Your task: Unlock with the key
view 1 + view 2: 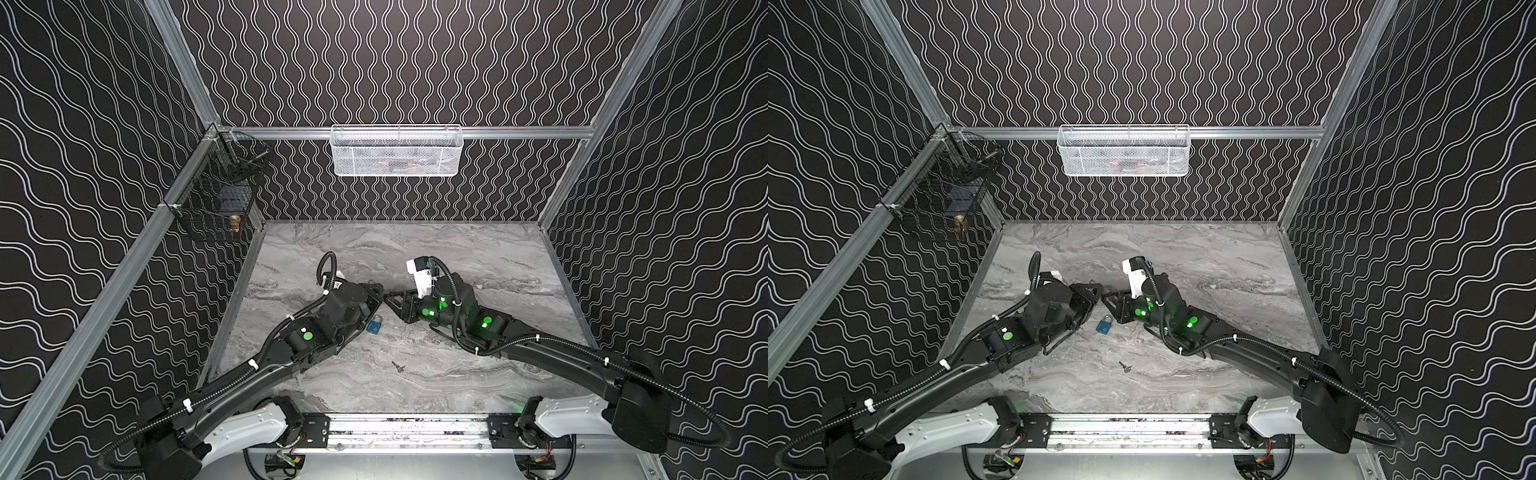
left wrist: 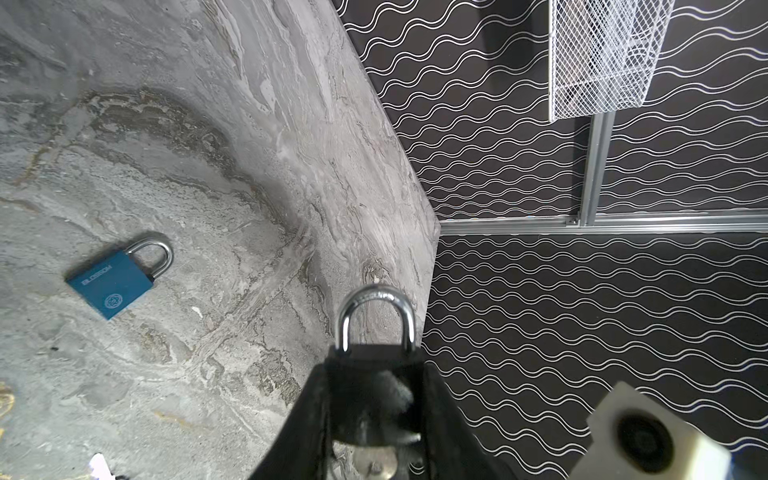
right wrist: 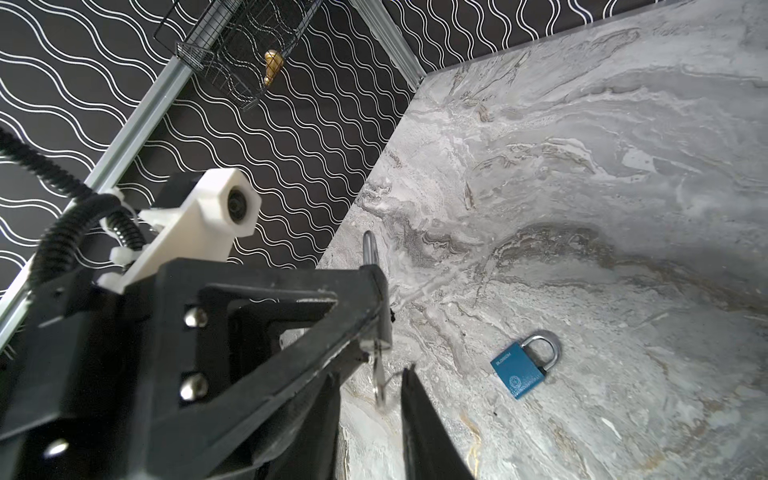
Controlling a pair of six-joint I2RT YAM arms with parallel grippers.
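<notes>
My left gripper [image 2: 376,392] is shut on a black padlock [image 2: 374,370], gripping the body on both sides, with the silver shackle [image 2: 376,316] sticking out past the fingertips. In the right wrist view a silver key [image 3: 379,380] hangs from the underside of that padlock. My right gripper [image 3: 376,399] stands open around the key, with a gap on each side of it. In both top views the two grippers meet tip to tip above the middle of the table, the left gripper [image 1: 379,291] against the right gripper [image 1: 391,297].
A blue padlock [image 1: 375,325] lies flat on the marble table [image 1: 478,257], just in front of the grippers. A small loose key [image 1: 398,366] lies nearer the front. A white mesh basket [image 1: 397,151] hangs on the back wall. A black wire basket [image 1: 216,199] hangs on the left wall.
</notes>
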